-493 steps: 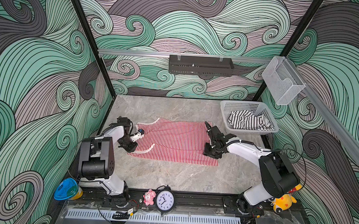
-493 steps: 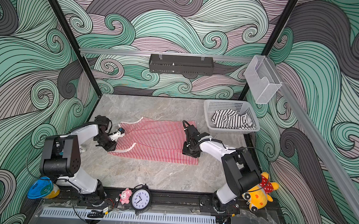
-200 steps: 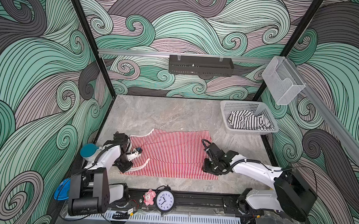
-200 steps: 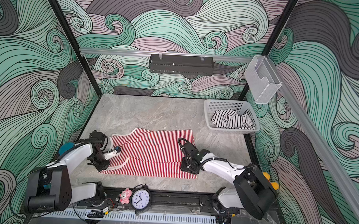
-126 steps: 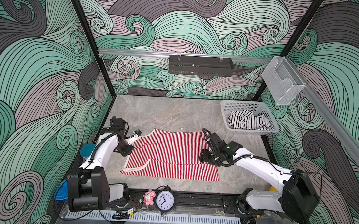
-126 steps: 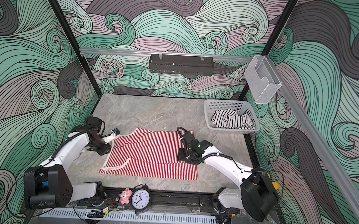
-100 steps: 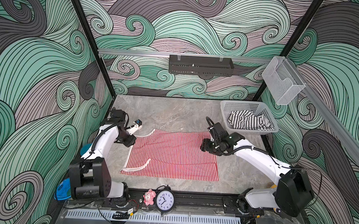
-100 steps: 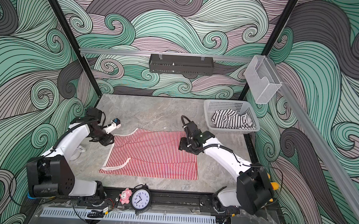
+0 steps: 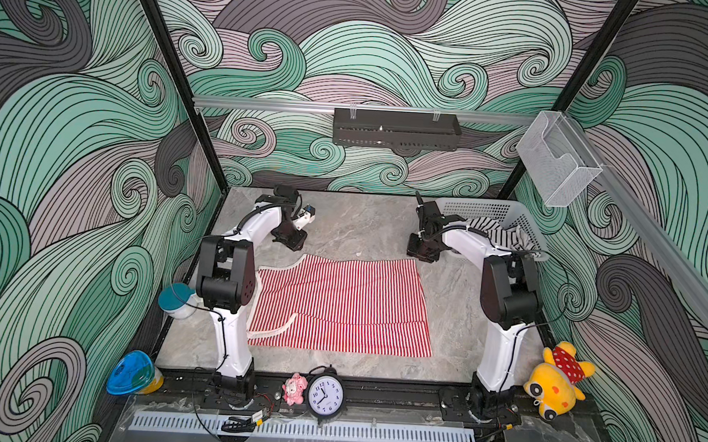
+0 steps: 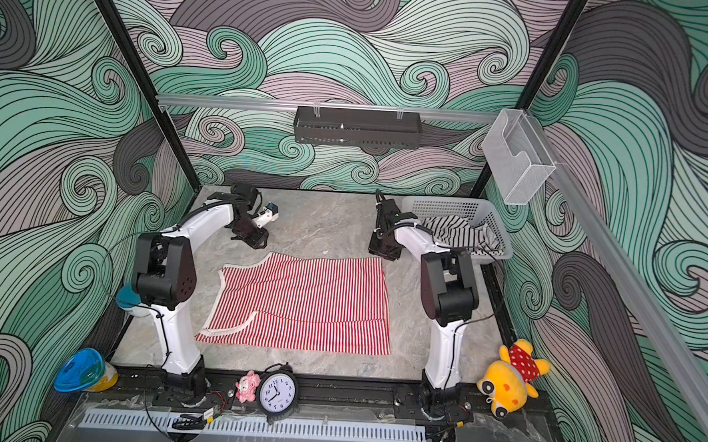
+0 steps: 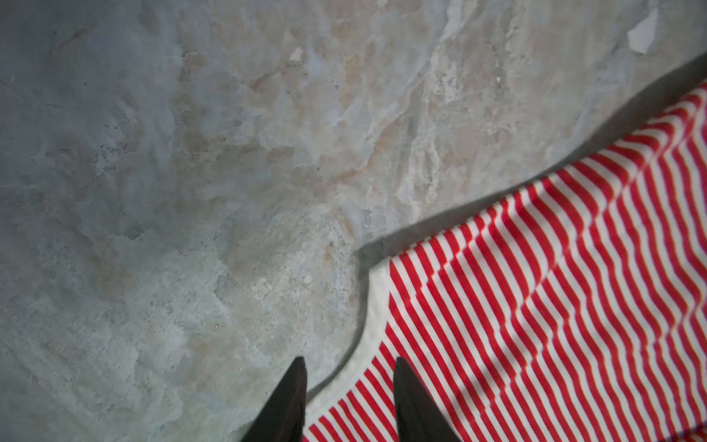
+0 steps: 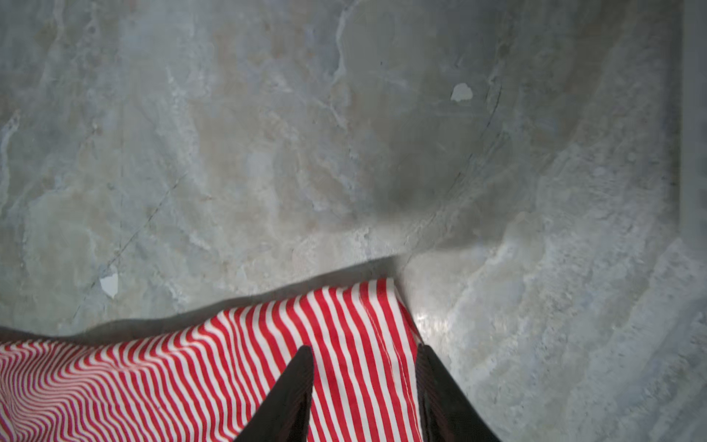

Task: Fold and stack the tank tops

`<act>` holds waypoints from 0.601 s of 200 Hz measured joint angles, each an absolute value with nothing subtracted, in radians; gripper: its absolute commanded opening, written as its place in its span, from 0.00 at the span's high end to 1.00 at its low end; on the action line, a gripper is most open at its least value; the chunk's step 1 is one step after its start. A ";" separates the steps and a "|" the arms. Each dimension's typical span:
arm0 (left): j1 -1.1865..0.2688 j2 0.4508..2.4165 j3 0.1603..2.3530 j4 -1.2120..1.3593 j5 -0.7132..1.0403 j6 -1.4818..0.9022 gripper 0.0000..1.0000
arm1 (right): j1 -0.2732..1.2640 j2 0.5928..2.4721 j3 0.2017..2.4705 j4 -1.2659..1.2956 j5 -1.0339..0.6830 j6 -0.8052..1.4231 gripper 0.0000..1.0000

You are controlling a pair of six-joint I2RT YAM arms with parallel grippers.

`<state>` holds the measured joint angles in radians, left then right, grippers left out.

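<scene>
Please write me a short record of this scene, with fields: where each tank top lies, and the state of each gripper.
red-and-white tank top: spread flat on the table
black-and-white tank top: crumpled inside the basket
left gripper: open, above the red top's far trimmed corner
right gripper: open, above its far hem corner
stack: not yet begun

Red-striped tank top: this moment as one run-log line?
red-striped tank top: flat on table | left gripper: open, far strap corner | right gripper: open, far hem corner | black-and-white tank top: in basket
</scene>
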<state>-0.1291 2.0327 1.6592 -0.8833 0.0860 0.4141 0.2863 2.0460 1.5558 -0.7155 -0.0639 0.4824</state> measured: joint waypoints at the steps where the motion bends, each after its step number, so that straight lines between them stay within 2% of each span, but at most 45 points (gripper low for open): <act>1: -0.129 2.036 1.662 -0.883 0.086 0.413 0.61 | 0.286 2.048 1.557 -0.716 -0.064 0.482 0.56; 26: -0.129 2.106 1.720 -0.890 0.086 0.377 0.61 | 0.281 2.102 1.596 -0.727 -0.065 0.474 0.56; 77: -0.142 2.115 1.719 -0.896 0.086 0.344 0.61 | 0.280 2.148 1.615 -0.750 -0.070 0.471 0.61; 120: -0.143 2.115 1.717 -0.894 0.087 0.324 0.61 | 0.277 2.160 1.627 -0.757 -0.071 0.467 0.76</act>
<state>-0.1429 2.1151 1.7172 -0.8940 0.0872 0.3237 0.2771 2.1605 1.6272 -0.7570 -0.0708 0.4671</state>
